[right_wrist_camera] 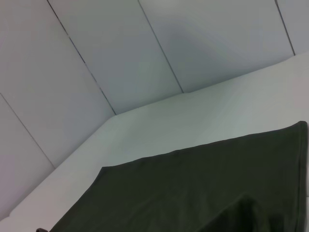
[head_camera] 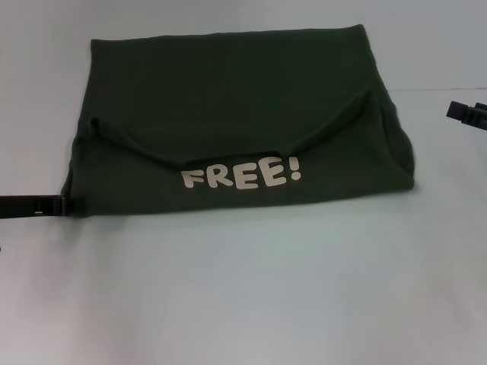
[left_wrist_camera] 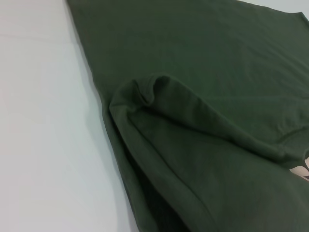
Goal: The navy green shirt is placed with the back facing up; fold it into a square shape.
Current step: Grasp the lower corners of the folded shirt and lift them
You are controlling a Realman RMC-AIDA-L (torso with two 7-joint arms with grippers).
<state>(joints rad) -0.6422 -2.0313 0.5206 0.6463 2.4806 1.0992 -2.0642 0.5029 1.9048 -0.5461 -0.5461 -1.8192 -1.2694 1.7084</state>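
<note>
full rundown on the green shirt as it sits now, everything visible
The navy green shirt is dark olive, soft matte knit fabric, lying flat on the white table. It is partly folded into a wide rectangle: the near part is turned up over the plain back, showing cream "FREE!" lettering, with a curved, loosely bunched fold edge. The left gripper is at its near-left corner; contact is unclear. The right gripper hangs apart from it, off its right side.
</note>
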